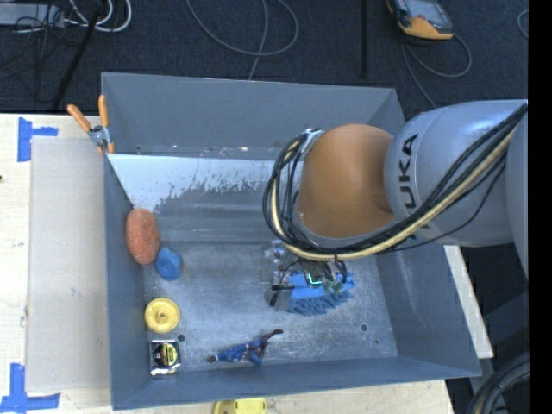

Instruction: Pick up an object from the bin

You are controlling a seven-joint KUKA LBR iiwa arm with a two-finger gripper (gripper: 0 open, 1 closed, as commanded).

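The end effector (283,285) of the KUKA arm sits low in the grey metal bin (241,132), right of the floor's middle, at the left edge of a bright blue, bristly-looking plastic object (317,301) that lies flat on the bin floor. The placement suits a pick: this blue piece lies on open floor, clear of the walls and of everything else, so a descent from above would not knock a neighbour. The arm's rounded orange wrist cover (341,188) and its looped black and yellow cables (280,201) hang over the tool, so it cannot be told whether the end effector is released or clenched. It seems to meet the blue object rather than hang above it, though the view there is poor. The other things lie well apart from it. An orange oval sponge-like lump (142,235) rests by the left wall with a small blue rounded lump (168,263) just beside it. Nearer the front are a yellow round disc (161,315) and a small black and yellow tape measure (164,354). A thin dark blue toy-like piece (244,351) lies near the front wall. Those close to the walls would probably leave less room for the tool. Since the blue object rests on the floor, the lift is judged not yet done.
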